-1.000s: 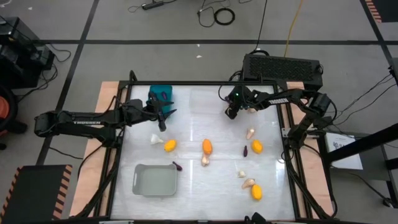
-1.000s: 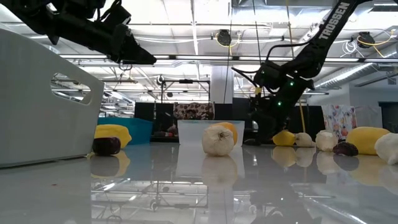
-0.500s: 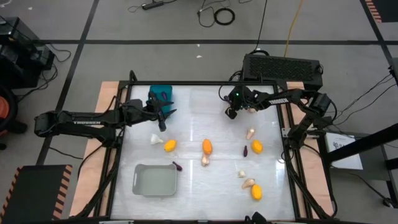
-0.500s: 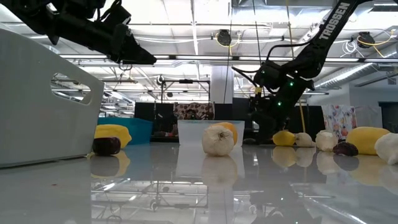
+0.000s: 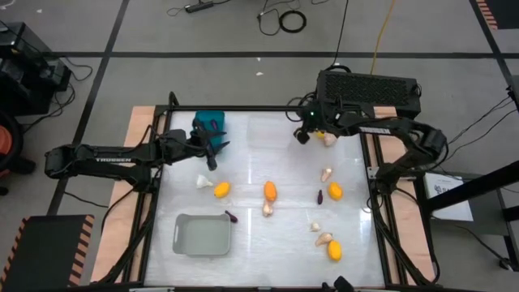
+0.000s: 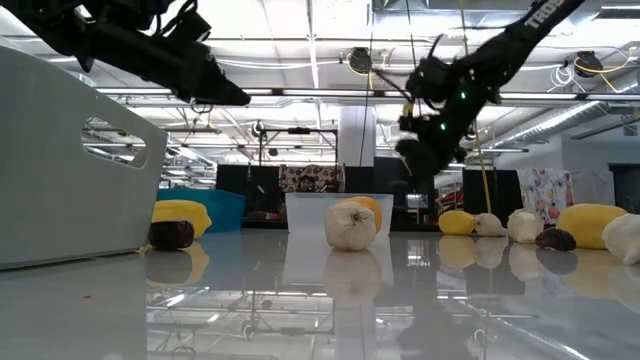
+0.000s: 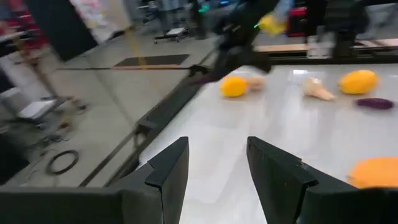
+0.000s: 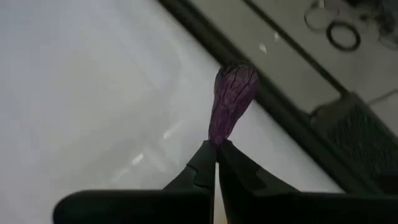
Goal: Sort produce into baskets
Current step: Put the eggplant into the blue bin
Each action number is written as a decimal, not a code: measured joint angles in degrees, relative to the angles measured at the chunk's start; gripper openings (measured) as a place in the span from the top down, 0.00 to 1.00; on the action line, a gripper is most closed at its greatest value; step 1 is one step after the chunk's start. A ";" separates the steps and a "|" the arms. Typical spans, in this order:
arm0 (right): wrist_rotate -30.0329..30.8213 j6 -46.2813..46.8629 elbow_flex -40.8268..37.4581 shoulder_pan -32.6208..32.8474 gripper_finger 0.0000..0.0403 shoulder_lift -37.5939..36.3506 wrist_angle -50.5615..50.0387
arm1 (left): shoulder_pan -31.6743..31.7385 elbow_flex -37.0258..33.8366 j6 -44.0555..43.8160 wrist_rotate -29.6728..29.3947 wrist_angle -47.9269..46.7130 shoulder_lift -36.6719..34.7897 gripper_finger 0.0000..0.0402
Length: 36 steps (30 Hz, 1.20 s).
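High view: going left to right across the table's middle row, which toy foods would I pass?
Pale bulb → yellow oval → orange oval → small purple eggplant → second yellow oval.

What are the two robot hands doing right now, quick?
Left gripper: fingers open, holding nothing, hovering by the teal basket.
Right gripper: fingers shut on a purple eggplant, pinched by its narrow end, raised over the table's far edge.

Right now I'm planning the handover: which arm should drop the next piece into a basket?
Right: its end effector already pinches a dark purple eggplant piece by its tip, while the left end effector is open and holds nothing.
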 joint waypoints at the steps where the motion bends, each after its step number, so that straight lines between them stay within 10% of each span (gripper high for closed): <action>1: 0.03 0.18 0.73 0.75 0.99 -0.41 0.18 | -0.02 0.00 -0.10 -2.45 0.01 0.00 0.57; 6: -0.31 2.63 1.94 5.89 0.99 -0.03 9.25 | 0.07 0.00 -3.35 -15.62 -1.22 0.00 0.57; 15: -5.35 2.89 9.72 16.28 0.99 9.89 23.48 | 1.36 0.00 -4.41 -16.36 -3.77 -0.10 0.57; 26: -10.84 -3.26 44.42 18.66 1.00 35.86 6.85 | 8.54 -0.02 -13.82 -32.45 -21.08 -2.57 0.57; 36: -12.35 -4.91 69.56 19.31 0.98 52.72 -5.49 | 11.63 -0.02 -16.41 -33.01 -26.16 -4.55 0.57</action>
